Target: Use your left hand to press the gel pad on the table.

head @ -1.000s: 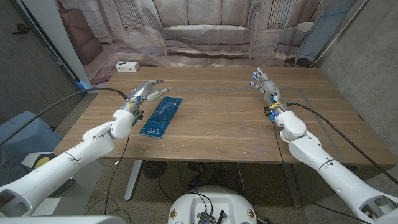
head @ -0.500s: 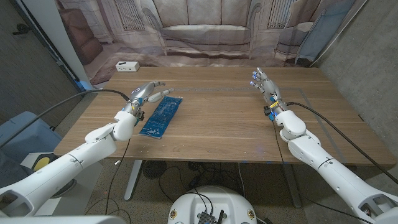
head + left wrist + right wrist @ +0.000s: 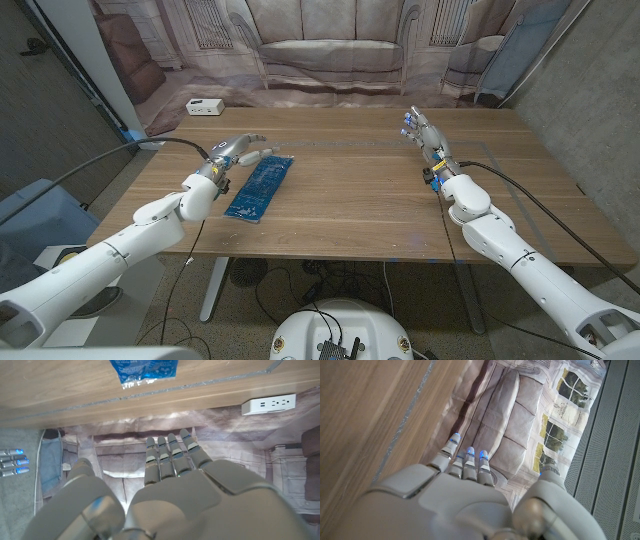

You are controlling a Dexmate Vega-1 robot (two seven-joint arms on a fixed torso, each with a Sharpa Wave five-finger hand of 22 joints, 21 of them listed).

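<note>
I have my left hand [image 3: 228,152] hovering at the near-left corner of the far end of the gel pad [image 3: 260,184], its fingers [image 3: 252,140] straight and held close together with nothing in them, reaching out just past the pad's left edge. The pad is a blue rectangle lying flat on the wooden table [image 3: 360,200], and most of it sits back from those fingertips toward my wrist, so I judge the press calls for a short shift back and a drop, not a reach forward. Its long axis runs from the near-left to the far-right, roughly in line with my left forearm, one short end pointing toward the table's front edge and the other toward the backdrop. In the left wrist view one end of the pad [image 3: 144,370] lies beyond the fingertips [image 3: 170,442]. My right hand [image 3: 424,135] is well apart from the pad on the other side of the table, fingers extended together and holding nothing, so the left hand is far nearer.
</note>
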